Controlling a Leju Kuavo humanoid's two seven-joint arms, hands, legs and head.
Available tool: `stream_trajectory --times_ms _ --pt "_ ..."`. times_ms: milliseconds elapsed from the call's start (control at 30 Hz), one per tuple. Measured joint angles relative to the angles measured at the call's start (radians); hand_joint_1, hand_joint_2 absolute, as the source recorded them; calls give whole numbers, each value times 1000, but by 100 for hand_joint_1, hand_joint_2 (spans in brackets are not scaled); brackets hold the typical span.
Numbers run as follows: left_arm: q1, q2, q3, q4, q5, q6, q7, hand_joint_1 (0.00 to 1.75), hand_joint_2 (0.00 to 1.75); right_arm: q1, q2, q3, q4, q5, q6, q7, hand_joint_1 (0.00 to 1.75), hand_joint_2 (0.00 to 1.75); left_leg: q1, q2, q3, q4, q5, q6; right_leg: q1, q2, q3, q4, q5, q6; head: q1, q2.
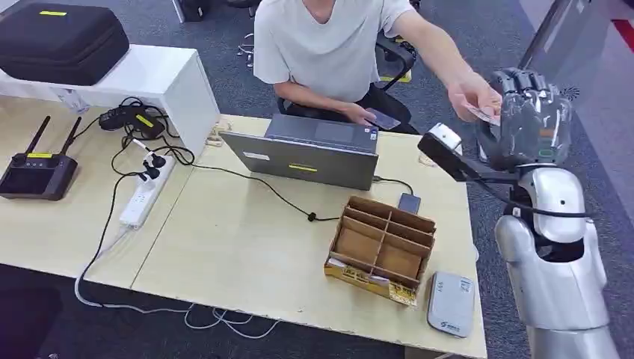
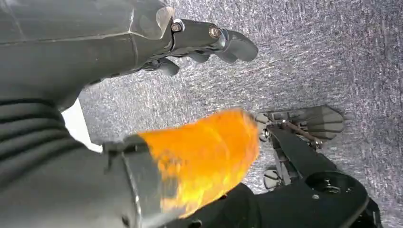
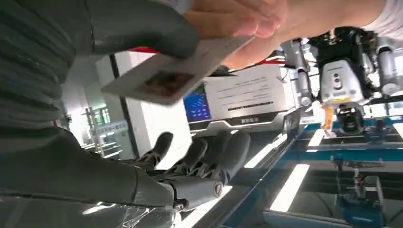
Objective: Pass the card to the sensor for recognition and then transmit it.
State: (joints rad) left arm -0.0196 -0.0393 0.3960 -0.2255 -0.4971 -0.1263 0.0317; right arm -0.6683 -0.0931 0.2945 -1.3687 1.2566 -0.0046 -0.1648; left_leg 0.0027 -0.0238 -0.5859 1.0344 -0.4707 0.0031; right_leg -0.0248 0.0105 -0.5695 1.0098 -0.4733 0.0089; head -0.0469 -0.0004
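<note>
My right hand (image 1: 532, 120) is raised beyond the table's far right corner. A person in a white shirt holds a pale card (image 1: 484, 114) right at it. In the right wrist view the card (image 3: 176, 71) is pinched by the person's fingers. It lies just under my thumb (image 3: 138, 31), while my fingers (image 3: 204, 152) are curled, a little apart from it. The grey sensor pad (image 1: 451, 303) lies at the table's front right corner. The person's other hand holds a second card (image 1: 381, 118). My left hand (image 2: 95, 52) hangs over grey carpet, empty, its fingers apart.
A cardboard divider box (image 1: 383, 247) stands beside the sensor, with a small dark device (image 1: 409, 202) behind it. A grey laptop (image 1: 310, 153) sits in front of the person. A power strip (image 1: 142, 198), cables, an antenna unit (image 1: 37, 172) and a black case (image 1: 60, 41) lie at left.
</note>
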Motion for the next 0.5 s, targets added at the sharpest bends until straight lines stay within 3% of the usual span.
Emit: stream_trajectory --times_ms 500 --pt "-1 -1 0 0 -6 -27 19 0 175 -10 6 32 35 -39 -15 0 175 175 0 0 -1 0 0 0 0 0 0 0 0 0 0 0"
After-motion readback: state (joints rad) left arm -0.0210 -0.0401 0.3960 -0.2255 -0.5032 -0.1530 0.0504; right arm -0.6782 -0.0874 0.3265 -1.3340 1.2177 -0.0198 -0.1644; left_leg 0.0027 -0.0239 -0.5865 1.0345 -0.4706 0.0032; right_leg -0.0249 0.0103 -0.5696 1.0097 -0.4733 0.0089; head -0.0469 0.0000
